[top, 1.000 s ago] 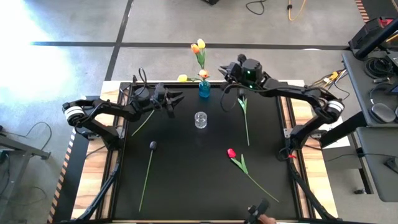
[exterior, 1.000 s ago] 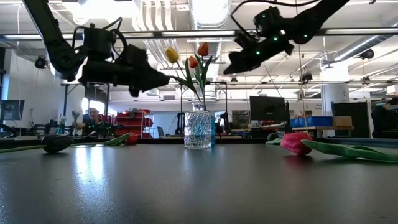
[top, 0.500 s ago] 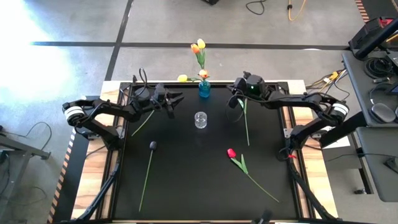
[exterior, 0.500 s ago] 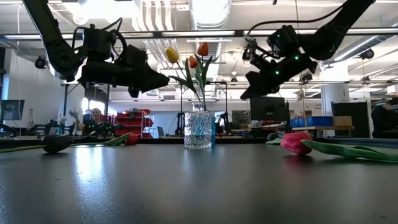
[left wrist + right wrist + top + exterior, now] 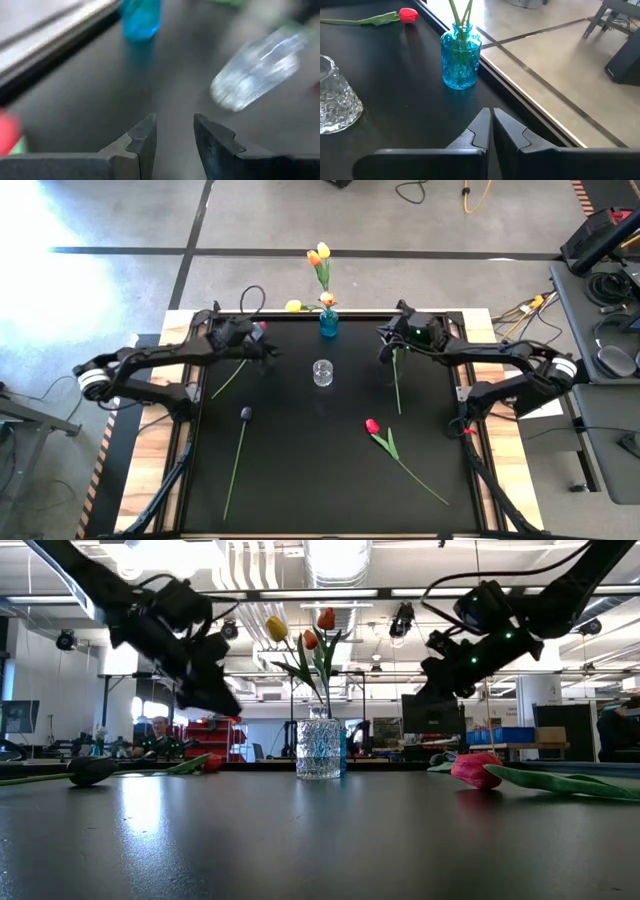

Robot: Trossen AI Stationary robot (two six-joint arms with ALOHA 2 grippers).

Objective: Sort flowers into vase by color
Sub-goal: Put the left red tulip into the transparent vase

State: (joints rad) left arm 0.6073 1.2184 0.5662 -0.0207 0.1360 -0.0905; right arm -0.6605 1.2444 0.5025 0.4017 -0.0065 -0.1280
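Fingers of your right gripper point(image 5: 491, 131) are pressed together above the far right of the table, near the blue vase point(image 5: 460, 61); your left gripper point(image 5: 172, 137) hovers far left, jaws slightly spread, empty.

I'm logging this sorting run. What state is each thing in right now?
Blue vase: upright, holds flowers.
Clear vase: upright, empty.
Red tulip: lying on table.
Dark tulip: lying on table.
Left gripper: partly open, empty.
Right gripper: shut, empty.
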